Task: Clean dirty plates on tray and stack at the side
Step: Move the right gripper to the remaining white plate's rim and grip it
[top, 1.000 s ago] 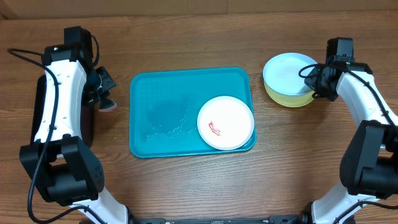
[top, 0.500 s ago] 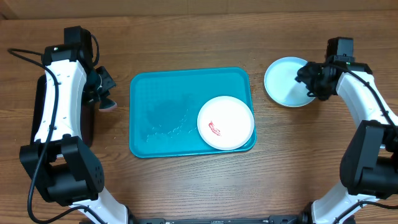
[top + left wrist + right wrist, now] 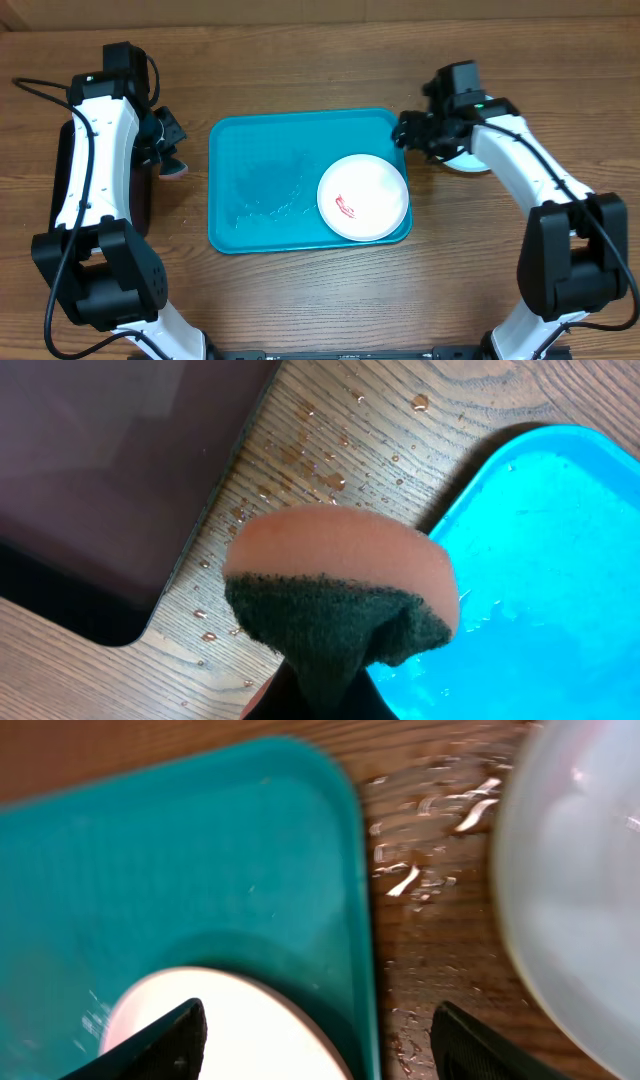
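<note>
The teal tray [image 3: 270, 180] lies mid-table, wet, with a white plate [image 3: 363, 197] smeared red in its near right corner. My right gripper [image 3: 415, 132] hovers open over the tray's far right corner, nothing between its fingers. In the right wrist view it [image 3: 320, 1050] straddles the tray rim [image 3: 365, 920] with the white plate [image 3: 240, 1030] below. A pale blue plate [image 3: 580, 870] rests on the table to the right, mostly hidden under the arm [image 3: 465, 163] in the overhead view. My left gripper [image 3: 166, 148] stays left of the tray, shut on a pink-and-green sponge [image 3: 340, 580].
A dark maroon tray [image 3: 100, 460] sits at the far left under the left arm. Water drops dot the wood [image 3: 310, 450] between it and the teal tray [image 3: 540, 560], and the wood [image 3: 420, 880] beside the pale blue plate.
The right gripper opened, let go of the pale blue plate at the right, and swung left to the tray's far right corner. The left arm has not moved.
</note>
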Action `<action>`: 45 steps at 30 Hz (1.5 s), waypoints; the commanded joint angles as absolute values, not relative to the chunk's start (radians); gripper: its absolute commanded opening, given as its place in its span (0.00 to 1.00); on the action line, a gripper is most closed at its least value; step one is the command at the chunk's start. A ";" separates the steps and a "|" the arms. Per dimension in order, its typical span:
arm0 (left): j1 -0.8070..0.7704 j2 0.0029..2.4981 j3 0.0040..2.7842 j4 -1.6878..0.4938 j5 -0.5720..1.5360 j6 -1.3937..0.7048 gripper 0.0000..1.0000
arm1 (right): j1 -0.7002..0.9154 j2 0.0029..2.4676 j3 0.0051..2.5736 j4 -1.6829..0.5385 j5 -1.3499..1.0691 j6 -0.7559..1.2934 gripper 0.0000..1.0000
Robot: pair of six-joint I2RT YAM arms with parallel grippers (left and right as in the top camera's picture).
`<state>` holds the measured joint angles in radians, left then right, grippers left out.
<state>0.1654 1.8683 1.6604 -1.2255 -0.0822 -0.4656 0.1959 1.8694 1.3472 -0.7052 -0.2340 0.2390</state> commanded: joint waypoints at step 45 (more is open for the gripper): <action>0.163 1.877 1.657 -1.217 -0.077 -0.476 0.04 | 0.332 2.007 1.346 -0.813 -0.209 -0.415 0.57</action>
